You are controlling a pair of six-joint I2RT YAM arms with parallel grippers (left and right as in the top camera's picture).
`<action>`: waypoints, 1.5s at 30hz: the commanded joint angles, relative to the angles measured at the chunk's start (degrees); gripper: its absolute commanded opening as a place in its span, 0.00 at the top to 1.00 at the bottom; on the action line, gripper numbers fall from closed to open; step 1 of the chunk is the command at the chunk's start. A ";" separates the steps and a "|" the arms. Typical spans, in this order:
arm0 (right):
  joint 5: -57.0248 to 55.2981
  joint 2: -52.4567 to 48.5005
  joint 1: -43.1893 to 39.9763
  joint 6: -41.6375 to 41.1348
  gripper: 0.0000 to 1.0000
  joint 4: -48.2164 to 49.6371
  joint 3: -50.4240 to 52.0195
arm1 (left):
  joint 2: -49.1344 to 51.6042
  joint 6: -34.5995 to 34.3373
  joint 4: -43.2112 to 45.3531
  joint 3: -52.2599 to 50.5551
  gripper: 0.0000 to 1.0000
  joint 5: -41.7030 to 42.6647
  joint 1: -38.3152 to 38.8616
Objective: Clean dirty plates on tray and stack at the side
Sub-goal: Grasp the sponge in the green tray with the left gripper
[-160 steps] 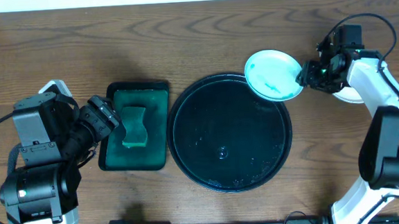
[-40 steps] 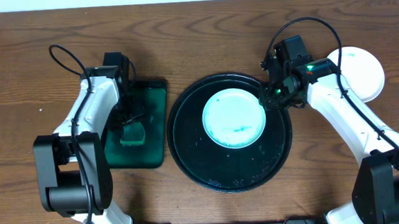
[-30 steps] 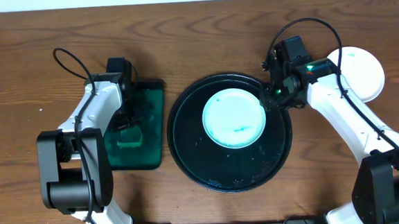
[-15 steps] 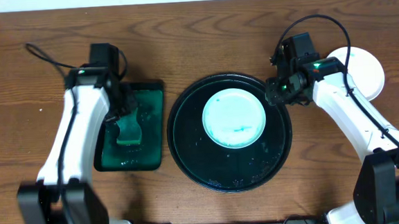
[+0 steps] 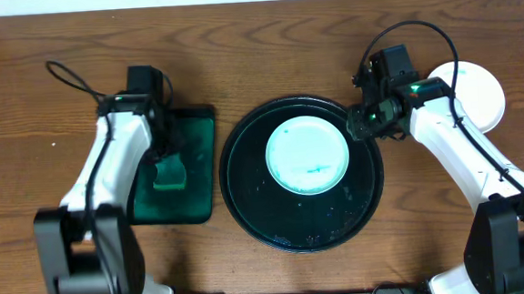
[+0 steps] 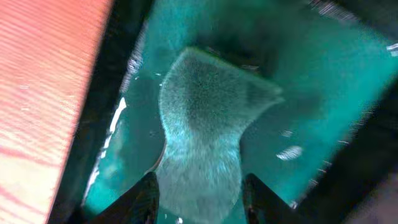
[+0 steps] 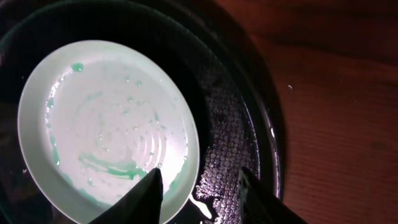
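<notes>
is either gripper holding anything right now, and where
The right gripper is open over the rim of the plate, holding nothing. The left gripper is open above the sponge's end, holding nothing.

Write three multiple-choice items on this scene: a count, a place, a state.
1. How many plates lie on the black tray? A none; B one; C three.
2. Where is the sponge? A on the table; B on the tray; C in the green tub.
3. The left gripper has its jaws: A shut on the sponge; B open above it; C shut empty.
Answers: B, one pale plate sits mid-tray; C, it lies in the tub; B, the left wrist view shows them spread above it.
</notes>
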State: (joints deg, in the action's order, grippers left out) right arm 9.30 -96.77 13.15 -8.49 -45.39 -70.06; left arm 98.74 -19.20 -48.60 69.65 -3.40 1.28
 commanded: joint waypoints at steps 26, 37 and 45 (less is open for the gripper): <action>2.99 0.00 -0.09 1.44 0.59 10.08 9.81 | 9.29 0.15 2.78 -2.75 0.56 -2.62 -0.28; 2.97 0.00 -0.79 1.27 0.59 14.53 9.81 | 6.49 0.09 -3.45 3.23 0.93 -1.99 -0.28; 3.08 -1.44 -1.03 3.87 0.57 14.97 9.92 | -4.98 0.11 -7.93 8.68 0.93 2.56 -0.26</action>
State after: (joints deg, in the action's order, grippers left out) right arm 11.99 -96.90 12.12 -7.11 -30.35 -60.34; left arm 99.11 -19.40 -55.81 75.48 -3.53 1.28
